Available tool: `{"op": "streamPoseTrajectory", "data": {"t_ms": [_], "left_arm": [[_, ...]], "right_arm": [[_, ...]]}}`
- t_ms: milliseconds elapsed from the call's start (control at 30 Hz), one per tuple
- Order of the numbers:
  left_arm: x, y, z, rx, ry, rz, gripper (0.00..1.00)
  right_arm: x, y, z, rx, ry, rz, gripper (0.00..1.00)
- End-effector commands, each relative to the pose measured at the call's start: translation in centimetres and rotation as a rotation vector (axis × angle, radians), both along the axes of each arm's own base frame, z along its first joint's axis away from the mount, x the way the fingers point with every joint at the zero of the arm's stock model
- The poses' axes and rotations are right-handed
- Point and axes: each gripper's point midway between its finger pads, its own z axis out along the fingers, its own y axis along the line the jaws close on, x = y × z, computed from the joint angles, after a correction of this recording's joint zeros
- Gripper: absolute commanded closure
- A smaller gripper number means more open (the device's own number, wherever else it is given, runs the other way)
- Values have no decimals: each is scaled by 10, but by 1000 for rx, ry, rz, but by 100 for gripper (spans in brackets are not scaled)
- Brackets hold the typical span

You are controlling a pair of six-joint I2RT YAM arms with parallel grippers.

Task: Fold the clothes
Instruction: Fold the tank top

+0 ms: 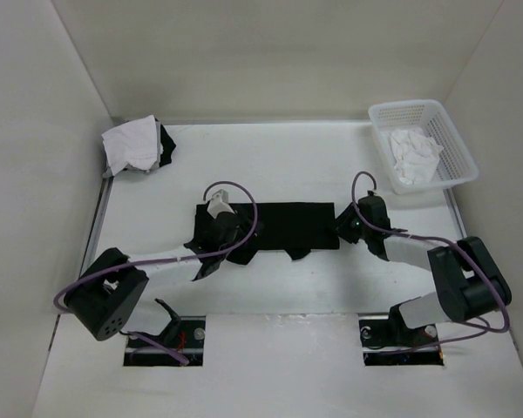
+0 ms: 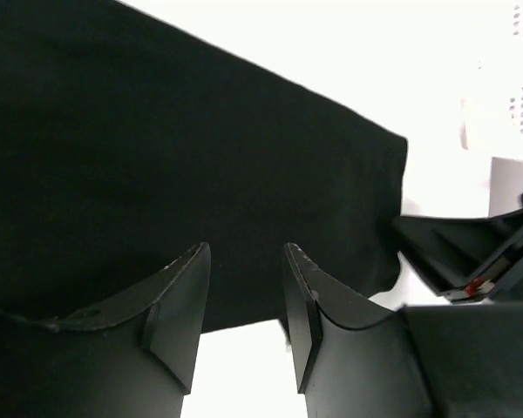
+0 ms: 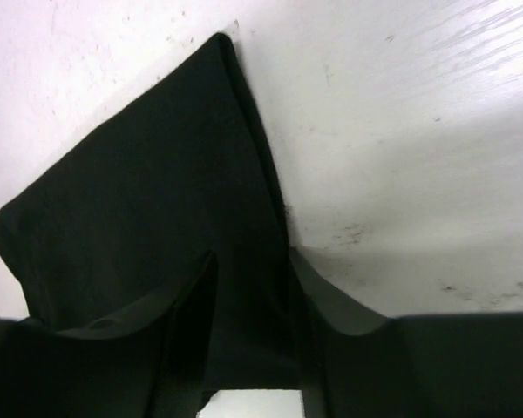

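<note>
The bench [image 1: 279, 165] carries everything. Across its middle the black top [image 1: 292, 222] lies spread flat, a long strip between my two arms. There are more clothes: a white-and-black pile [image 1: 135, 144] in the far left corner, and a crumpled white piece [image 1: 414, 157] in the basket [image 1: 460, 144] at the far right. The top looks thin, light and limp. I judge it will sag and slide, so I'd pinch it at the end corners. My left fingers [image 1: 234, 237] and right fingers [image 1: 347, 222] stand apart, holding nothing, the left set over the middle of the top, the right over its right end.
</note>
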Motion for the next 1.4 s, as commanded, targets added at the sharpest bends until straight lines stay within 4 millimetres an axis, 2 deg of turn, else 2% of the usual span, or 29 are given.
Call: {"op": "streamPoseTrajectory", "data": {"t_ms": [0, 133, 300, 567, 700, 833, 933, 1000, 1100, 1233, 1367], "left_arm": [[18, -18, 43, -111, -120, 1, 63], [16, -17, 30, -89, -99, -2, 63], [7, -29, 9, -71, -64, -40, 64], [-7, -65, -18, -51, -17, -129, 66], [-21, -84, -17, -74, -9, -190, 67], [-31, -85, -7, -100, -22, -203, 67], [-31, -74, 10, -133, -48, -185, 67], [-29, -58, 28, -161, -88, -155, 67], [-25, -30, 45, -186, -114, -99, 67], [-21, 18, 64, -199, -154, 2, 66], [-20, 65, 73, -193, -174, 110, 65]], "right_arm": [[-4, 10, -4, 24, 15, 16, 65], [-4, 12, -4, 34, 17, 21, 85], [-4, 8, -2, 26, -8, 5, 99], [-28, -18, 23, 48, -104, -45, 100], [-47, -25, 46, 57, -161, -50, 100], [-59, -31, 77, 51, -219, -54, 100], [-61, -24, 103, 34, -255, -33, 100], [-59, -11, 126, 21, -291, -3, 100], [-52, 16, 151, -6, -316, 52, 100], [-41, 69, 176, -39, -329, 146, 100], [-24, 119, 183, -83, -312, 218, 100]]}}
